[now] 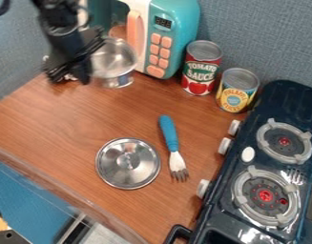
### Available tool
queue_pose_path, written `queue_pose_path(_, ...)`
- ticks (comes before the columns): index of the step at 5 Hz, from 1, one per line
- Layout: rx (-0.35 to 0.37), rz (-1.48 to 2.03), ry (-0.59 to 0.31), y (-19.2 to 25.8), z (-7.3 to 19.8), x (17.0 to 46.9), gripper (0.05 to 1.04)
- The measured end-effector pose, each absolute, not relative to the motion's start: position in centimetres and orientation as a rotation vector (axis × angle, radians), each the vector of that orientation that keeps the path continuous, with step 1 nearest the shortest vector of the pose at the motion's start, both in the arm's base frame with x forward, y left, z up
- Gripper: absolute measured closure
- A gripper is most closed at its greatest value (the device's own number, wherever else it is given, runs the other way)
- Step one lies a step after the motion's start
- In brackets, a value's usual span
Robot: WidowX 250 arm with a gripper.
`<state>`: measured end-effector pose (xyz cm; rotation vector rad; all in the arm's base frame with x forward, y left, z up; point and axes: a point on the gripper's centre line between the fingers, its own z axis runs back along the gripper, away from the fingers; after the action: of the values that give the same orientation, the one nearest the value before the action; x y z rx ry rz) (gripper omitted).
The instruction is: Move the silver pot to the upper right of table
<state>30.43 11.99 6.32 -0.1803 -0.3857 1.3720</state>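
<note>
Silver pot (113,62) is just in front of the microwave (164,43), on its door side, so we mark the move as not done. All places below are relative to the microwave.

Nearest first: the lid (128,163) lies flat on the tabletop (68,114), well forward of the microwave and apart from the pot. The fork (171,145), blue handle toward the microwave, is just right of the lid, also forward. The stove (247,195) runs down the side, forward and right of the microwave. Farther back, the yellow-labelled can (237,90) stands upright to the right of the microwave, with the tomato sauce can (201,67) between the two.

Last, the tool (70,78) is left of the microwave, right beside the pot. We can't tell whether it is wide, narrow or has hold of the pot; we also can't confirm whether the pot's base is on the tabletop.

Progress call: the tool is in place for the grasp, little more we can credit. Left to do: secure the pot if it isn't held, carry it rightward past the microwave, set it down upright near the cans, let go. We'd watch for the cans getting knocked.
</note>
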Motion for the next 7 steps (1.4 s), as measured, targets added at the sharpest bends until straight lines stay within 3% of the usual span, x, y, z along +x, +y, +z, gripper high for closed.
queue_pose_path(3, -0.184, 1.391, -0.298, 8.2, 0.5, 35.5, 1.016)
queue_pose_path(7, -0.209, 1.422, -0.241, 7.3, -2.2, 37.0, 0.988)
